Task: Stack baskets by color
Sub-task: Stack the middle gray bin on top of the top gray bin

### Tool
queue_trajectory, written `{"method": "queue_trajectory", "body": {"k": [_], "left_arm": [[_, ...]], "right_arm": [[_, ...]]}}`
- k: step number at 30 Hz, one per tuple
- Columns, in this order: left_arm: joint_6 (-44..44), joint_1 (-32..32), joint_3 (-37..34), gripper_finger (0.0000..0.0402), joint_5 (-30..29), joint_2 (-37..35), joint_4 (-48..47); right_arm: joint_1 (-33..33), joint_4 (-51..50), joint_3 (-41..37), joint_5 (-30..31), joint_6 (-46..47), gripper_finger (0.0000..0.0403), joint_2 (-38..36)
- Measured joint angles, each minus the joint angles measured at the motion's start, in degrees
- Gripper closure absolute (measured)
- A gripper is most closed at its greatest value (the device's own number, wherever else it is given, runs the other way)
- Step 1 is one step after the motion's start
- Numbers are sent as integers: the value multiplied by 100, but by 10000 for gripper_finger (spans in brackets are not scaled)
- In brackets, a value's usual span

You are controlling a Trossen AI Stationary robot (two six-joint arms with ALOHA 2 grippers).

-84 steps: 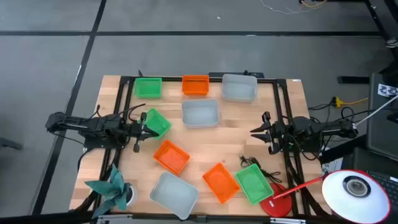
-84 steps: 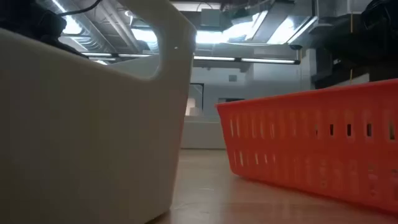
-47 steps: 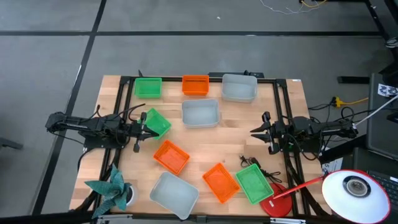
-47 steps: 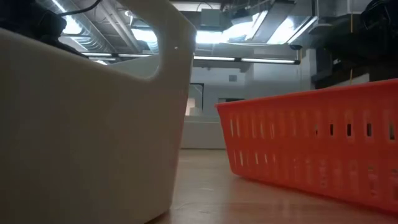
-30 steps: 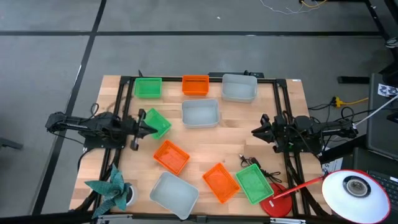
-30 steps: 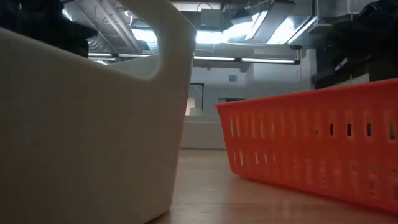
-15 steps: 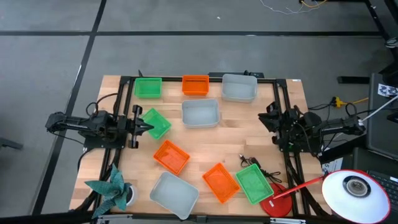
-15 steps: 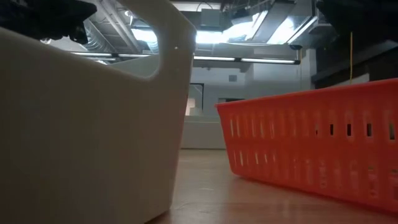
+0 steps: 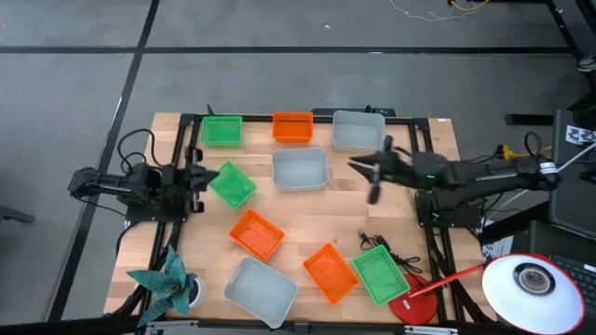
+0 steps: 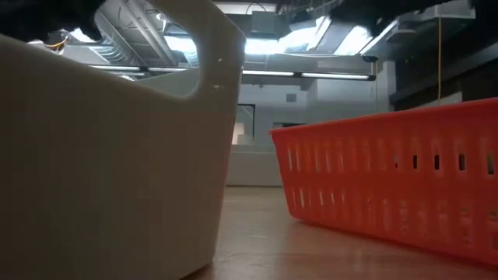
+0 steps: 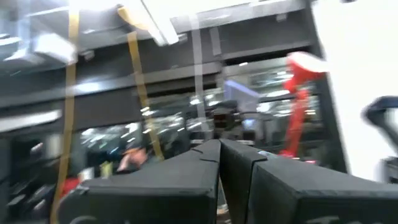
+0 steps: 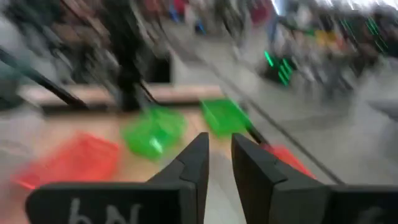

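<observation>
Wooden tabletop (image 9: 428, 140) holds nine unstacked baskets (image 9: 300, 168). Right hand (image 9: 372, 173), slightly spread and empty, hangs beside the grey one; left hand (image 9: 198, 177) pressed together. Overshooting could knock the basket.

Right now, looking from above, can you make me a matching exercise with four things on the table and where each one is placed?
Things:
1. teal paper figure
2. red lamp base
3. left gripper
4. right gripper

Places:
A. over the table, just right of the pale grey basket in the middle
B. near left corner of the table
C. at the table's left edge, beside a tilted green basket
D. near right corner, next to another green basket

Pairs: 1-B, 2-D, 3-C, 4-A
</observation>
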Motion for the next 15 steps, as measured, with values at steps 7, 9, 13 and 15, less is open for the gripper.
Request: {"method": "queue_trajectory", "body": {"k": [7, 9, 13, 15], "left_arm": [[97, 0, 0, 401, -696, 2, -340], [98, 0, 0, 401, -695, 2, -358], [92, 0, 0, 401, -695, 2, -477], [66, 0, 0, 401, -693, 2, -470]], "right_arm": [[-717, -1021, 1559, -1064, 144, 332, 1961], [-818, -1113, 1964, -1478, -2, 332, 2415], [-857, -1225, 2572, -1826, -410, 332, 3145], [-851, -1214, 2792, -1829, -647, 332, 3407]]}}
